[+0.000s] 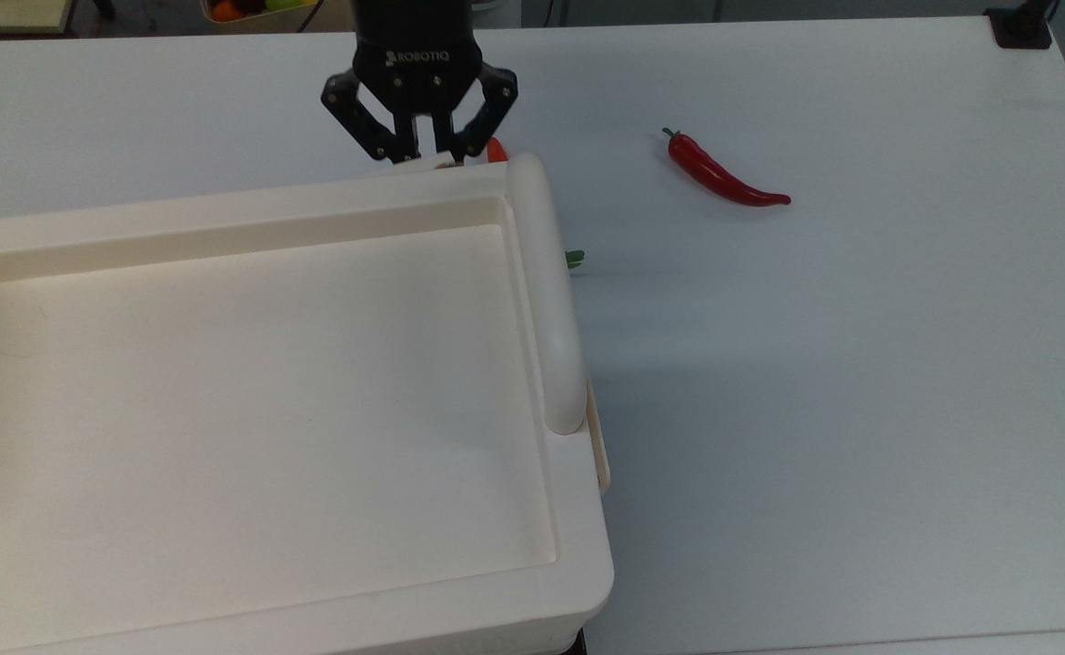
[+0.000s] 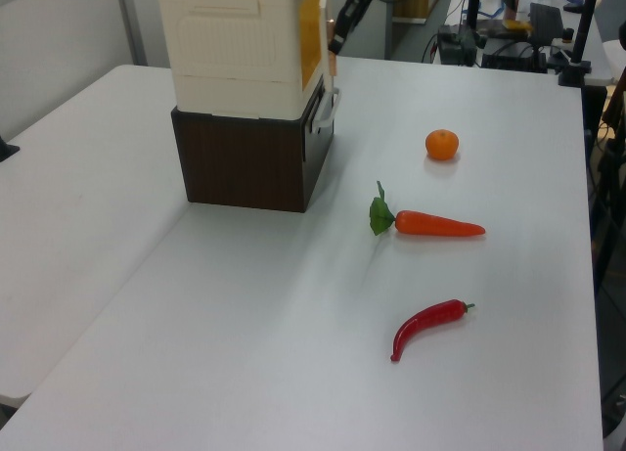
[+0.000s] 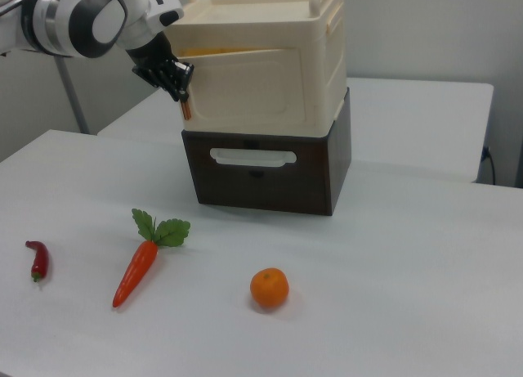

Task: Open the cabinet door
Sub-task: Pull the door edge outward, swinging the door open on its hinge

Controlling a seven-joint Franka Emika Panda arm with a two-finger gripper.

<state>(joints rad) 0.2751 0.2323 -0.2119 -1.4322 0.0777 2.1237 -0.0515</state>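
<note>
Counted on the table (image 3: 425,254): one cabinet (image 3: 270,66) atop one brown box (image 3: 270,177), one carrot (image 3: 136,271), one orange (image 3: 270,288), one chili (image 3: 37,260). One gripper (image 1: 419,156) at the top view's upper centre.
</note>
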